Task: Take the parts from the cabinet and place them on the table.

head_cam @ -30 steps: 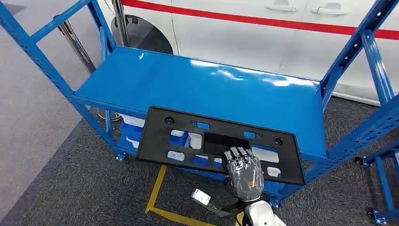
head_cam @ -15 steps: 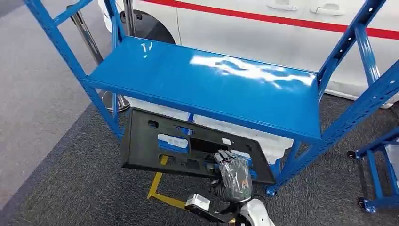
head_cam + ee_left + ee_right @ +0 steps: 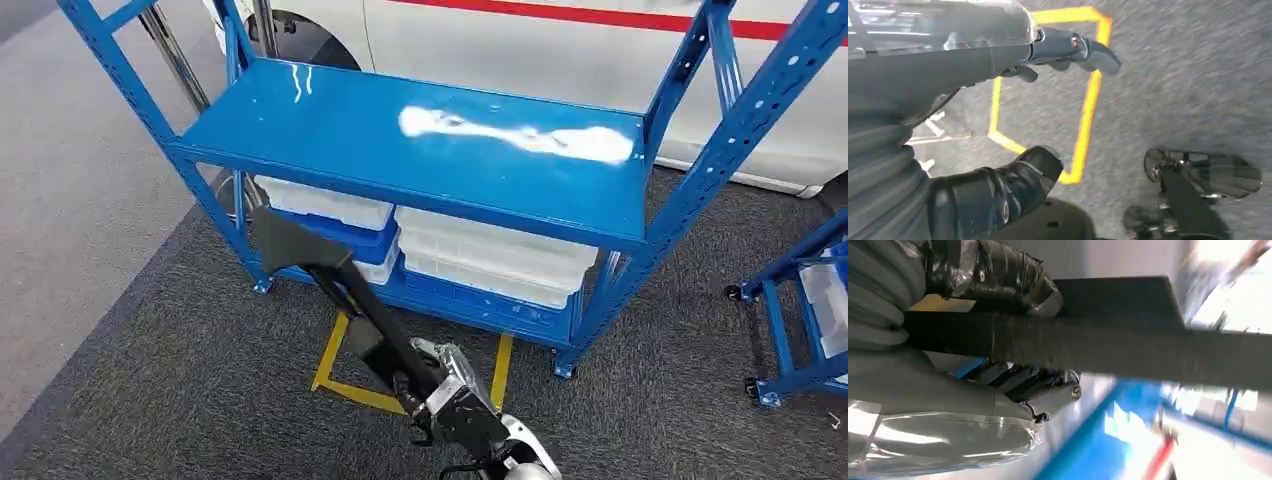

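A long black plastic panel [image 3: 330,280] with cut-outs hangs edge-on and tilted over the carpet, in front of the blue cabinet rack [image 3: 420,150]. My right hand [image 3: 455,400] grips the middle of its long edge at the bottom of the head view. In the right wrist view the panel [image 3: 1128,340] runs as a dark bar across the frame, with the thumb on one face and the fingers [image 3: 1043,385] on the other. My left hand [image 3: 948,60] hangs over the floor with thumb and fingers apart and nothing between them.
White plastic trays [image 3: 480,250] sit on the rack's lower shelf; its top shelf is bare and shiny. A white car with a red stripe [image 3: 560,40] stands behind. Yellow tape [image 3: 335,375] marks the carpet. Another blue rack [image 3: 800,300] stands at the right.
The panel has turned from flat to edge-on in front of the rack, still in my right hand. The camera view has pulled back and shifted.
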`<state>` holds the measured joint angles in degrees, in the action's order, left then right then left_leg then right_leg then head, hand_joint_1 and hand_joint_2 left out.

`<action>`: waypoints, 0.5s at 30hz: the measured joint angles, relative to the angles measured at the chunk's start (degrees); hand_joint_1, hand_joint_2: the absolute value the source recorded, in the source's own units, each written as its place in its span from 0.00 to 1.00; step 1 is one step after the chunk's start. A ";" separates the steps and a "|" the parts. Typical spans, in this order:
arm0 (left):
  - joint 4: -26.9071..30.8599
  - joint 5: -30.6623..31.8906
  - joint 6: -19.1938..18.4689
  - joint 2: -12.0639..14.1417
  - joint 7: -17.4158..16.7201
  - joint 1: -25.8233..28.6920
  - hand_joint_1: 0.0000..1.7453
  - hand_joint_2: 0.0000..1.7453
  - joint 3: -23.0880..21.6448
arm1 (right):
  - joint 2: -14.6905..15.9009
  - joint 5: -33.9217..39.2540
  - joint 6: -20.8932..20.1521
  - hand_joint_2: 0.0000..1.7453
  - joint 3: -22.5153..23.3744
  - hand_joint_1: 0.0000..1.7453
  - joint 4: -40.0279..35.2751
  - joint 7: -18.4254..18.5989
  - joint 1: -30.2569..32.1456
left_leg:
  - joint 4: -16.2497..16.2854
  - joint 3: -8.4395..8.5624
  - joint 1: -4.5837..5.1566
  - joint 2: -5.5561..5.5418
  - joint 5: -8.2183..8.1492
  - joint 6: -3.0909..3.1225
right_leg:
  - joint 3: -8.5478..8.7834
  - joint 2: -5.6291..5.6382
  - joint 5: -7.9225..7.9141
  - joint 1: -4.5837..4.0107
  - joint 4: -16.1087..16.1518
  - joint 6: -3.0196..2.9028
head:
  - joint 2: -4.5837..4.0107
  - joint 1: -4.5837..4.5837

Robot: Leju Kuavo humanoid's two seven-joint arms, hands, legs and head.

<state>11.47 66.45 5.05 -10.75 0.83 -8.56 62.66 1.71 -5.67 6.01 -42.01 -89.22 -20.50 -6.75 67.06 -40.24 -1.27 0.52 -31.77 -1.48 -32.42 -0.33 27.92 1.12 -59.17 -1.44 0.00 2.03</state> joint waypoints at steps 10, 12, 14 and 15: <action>0.00 0.50 0.00 0.02 -0.43 -1.17 0.00 1.00 -0.07 | -0.40 13.61 -11.51 1.00 0.92 0.94 0.04 -2.14 0.71 | -10.38 14.83 1.11 -0.32 0.16 1.87 | -6.06 -0.03 -6.50 -0.69 -0.14 1.27 | 0.00 0.04; -0.02 0.88 -0.26 -0.07 -0.72 -1.34 0.00 1.00 -0.18 | -0.61 17.19 -15.44 1.00 0.90 0.94 0.07 -2.67 1.05 | -11.03 14.26 1.02 -0.25 1.53 2.62 | -6.17 0.05 -7.96 -0.70 0.85 2.13 | 0.00 0.11; -0.04 1.03 -0.31 -0.22 -0.94 -1.59 0.00 1.00 -0.31 | -0.64 20.07 -18.52 1.00 0.94 0.94 0.09 -3.17 1.31 | -11.49 12.54 0.65 0.18 3.35 3.79 | -7.41 0.26 -2.51 -0.53 -1.82 2.59 | 0.00 0.11; -0.04 1.05 -0.28 -0.22 -0.92 -1.61 0.00 1.00 -0.39 | -0.64 20.42 -18.95 1.00 0.94 0.94 0.09 -3.30 1.41 | -11.40 11.86 0.69 0.28 4.07 4.00 | -8.10 0.26 1.43 -0.46 -5.15 2.77 | 0.00 0.09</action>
<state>11.43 67.49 4.76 -10.97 -0.09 -10.17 62.27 1.07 14.75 -12.94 -41.07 -89.13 -23.80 -5.34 55.66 -28.38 -0.58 0.80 -27.69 2.51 -40.52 -0.07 29.35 0.67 -64.32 1.33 0.00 2.12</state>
